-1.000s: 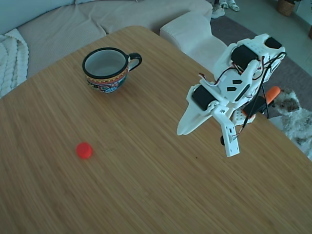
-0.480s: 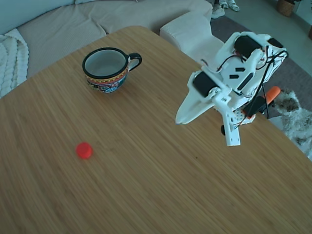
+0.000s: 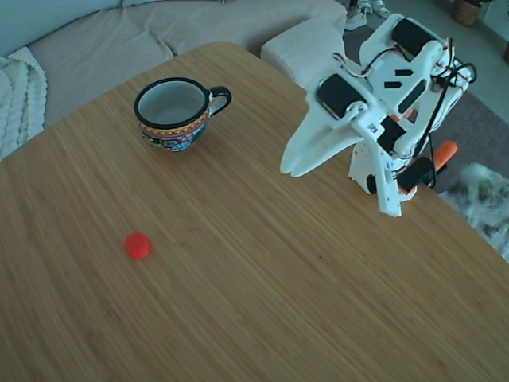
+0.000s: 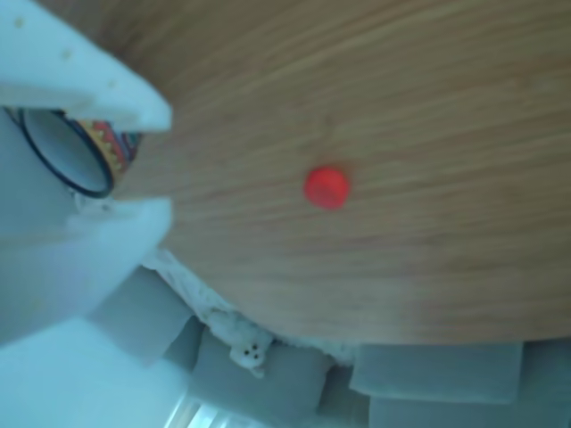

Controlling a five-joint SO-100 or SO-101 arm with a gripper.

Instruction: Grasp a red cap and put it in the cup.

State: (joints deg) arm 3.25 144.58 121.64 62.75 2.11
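Small round bright red plastic cap [image 3: 137, 245]: lying loose on the wooden table [image 3: 254, 302], well apart from the squat black-rimmed ceramic cup [image 3: 173, 111]. White two-finger end effector [image 3: 338, 191]: raised at the right of the fixed view, fingers closed, holding nothing, apparently poised to reach toward the cap.

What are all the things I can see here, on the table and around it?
Red cap: one, bright red, lying alone on the table toward the left of the fixed view, apart from the cup.
Cup: one, black rim and handle, pale inside, colourful band, upright near the table's far edge; nothing seen inside.
Table: one, light wood.
Sofa: one, beige, behind the table.
Blanket: one, white knit, on the sofa at left.
Rug: grey, on the floor at right.
Orange clamp handle: one seen, behind the arm at the table's right edge.
Robot arm: one, white with black motors, at right.
Gripper: one, white, closed, raised above the table, holding nothing.
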